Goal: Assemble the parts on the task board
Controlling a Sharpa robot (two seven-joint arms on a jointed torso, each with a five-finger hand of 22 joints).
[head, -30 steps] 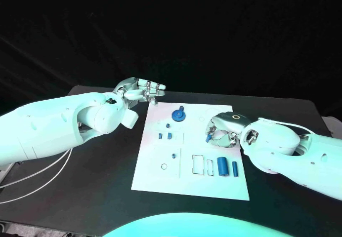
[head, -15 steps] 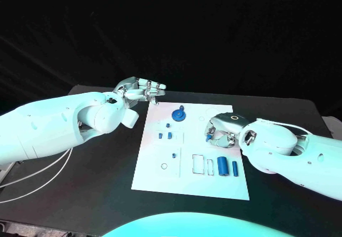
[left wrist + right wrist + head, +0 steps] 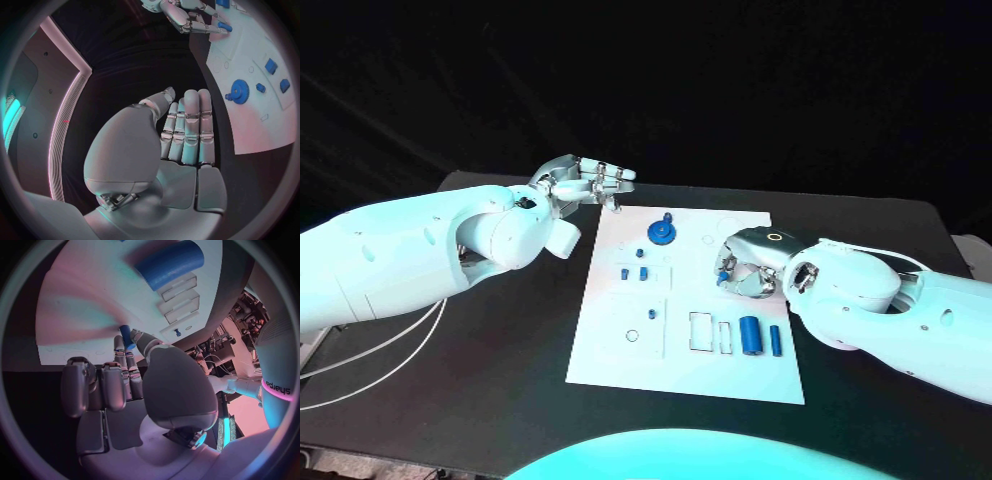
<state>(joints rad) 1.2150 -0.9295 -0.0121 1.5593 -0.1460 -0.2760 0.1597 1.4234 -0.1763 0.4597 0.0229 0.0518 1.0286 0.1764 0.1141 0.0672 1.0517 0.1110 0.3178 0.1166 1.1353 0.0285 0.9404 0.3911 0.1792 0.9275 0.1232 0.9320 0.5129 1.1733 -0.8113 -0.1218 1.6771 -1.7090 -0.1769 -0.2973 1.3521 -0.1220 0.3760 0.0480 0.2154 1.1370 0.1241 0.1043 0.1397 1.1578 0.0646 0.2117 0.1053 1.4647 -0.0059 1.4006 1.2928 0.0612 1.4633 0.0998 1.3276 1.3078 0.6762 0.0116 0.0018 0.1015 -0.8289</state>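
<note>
Dim black surroundings, cool cyan-pink light washing the task board (image 3: pixel 687 340), wrist views fisheye-bent, dark at rims.

One piece of lettering can be read. In the right wrist view, a dark word stands on the white arm (image 3: pixel 275 385) at the edge of the circle, just above a pink glowing band. It runs sideways and appears turned over, so the letters look like "edjeys", which fits the maker's name Sharpa seen upside down. The task board (image 3: pixel 625 355) carries only outlines and small round marks; no letters or numbers on it can be made out. The table (image 3: pixel 516 400) and both hands bear no legible marks.
</note>
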